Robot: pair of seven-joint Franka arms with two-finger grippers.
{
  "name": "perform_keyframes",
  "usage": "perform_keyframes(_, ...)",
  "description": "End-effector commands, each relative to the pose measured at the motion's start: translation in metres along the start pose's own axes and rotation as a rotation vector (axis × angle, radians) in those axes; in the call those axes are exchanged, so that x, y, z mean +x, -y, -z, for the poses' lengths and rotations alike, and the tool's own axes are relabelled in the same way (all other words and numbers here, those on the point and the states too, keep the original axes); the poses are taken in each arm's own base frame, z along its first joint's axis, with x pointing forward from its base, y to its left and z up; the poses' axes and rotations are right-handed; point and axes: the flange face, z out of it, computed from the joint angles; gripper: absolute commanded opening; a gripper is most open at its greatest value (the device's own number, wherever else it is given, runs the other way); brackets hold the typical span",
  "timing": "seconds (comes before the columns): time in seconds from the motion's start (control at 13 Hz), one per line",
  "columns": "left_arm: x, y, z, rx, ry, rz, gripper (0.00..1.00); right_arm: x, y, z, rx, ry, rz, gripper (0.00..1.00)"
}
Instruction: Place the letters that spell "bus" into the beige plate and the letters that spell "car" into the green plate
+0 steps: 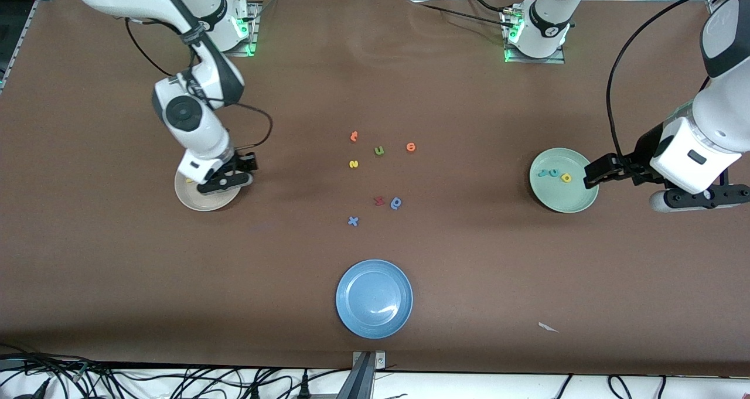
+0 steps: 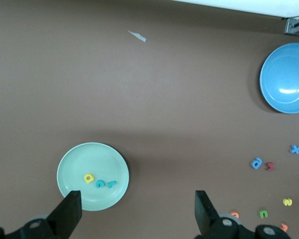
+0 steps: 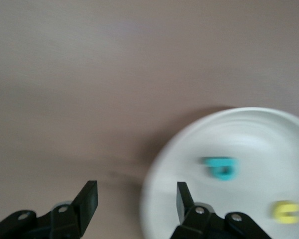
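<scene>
Brown table: right pincer (image 3: 134,199) open, empty, over beige plate (image 1: 190,201) rim; teal "b" (image 3: 220,168) in plate.

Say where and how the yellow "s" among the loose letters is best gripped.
The yellow "s" lies flat on the table, apart from its neighbours. Probably best to come straight down and pinch its outer edges.
</scene>
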Motion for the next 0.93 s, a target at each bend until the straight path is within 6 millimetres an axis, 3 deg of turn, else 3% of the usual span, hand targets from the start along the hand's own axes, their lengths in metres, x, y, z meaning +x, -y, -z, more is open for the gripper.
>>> perform_keyframes(0.0,-0.011,-0.002,0.013,0.019,0.019,-0.016,1.00,0.004,0.064,0.010,0.029,-0.037,-0.112,0.74)
perform_keyframes(0.23,-0.020,-0.010,0.024,0.026,0.005,-0.023,1.00,0.016,0.140,0.016,0.086,-0.066,-0.233,0.74)
perform_keyframes(0.39,-0.026,-0.019,0.027,0.037,0.001,-0.034,1.00,0.023,0.180,0.014,0.114,-0.067,-0.278,0.74)
perform_keyframes(0.62,-0.039,-0.034,0.028,0.099,0.018,-0.028,1.00,0.027,0.221,0.001,0.124,-0.064,-0.331,0.74)
perform_keyframes(0.77,-0.036,-0.013,0.021,0.037,0.058,-0.018,1.00,0.023,0.243,-0.014,0.100,-0.073,-0.341,0.74)
perform_keyframes(0.85,-0.044,-0.012,0.019,0.039,0.071,-0.048,1.00,0.020,0.255,-0.022,0.087,-0.081,-0.347,0.74)
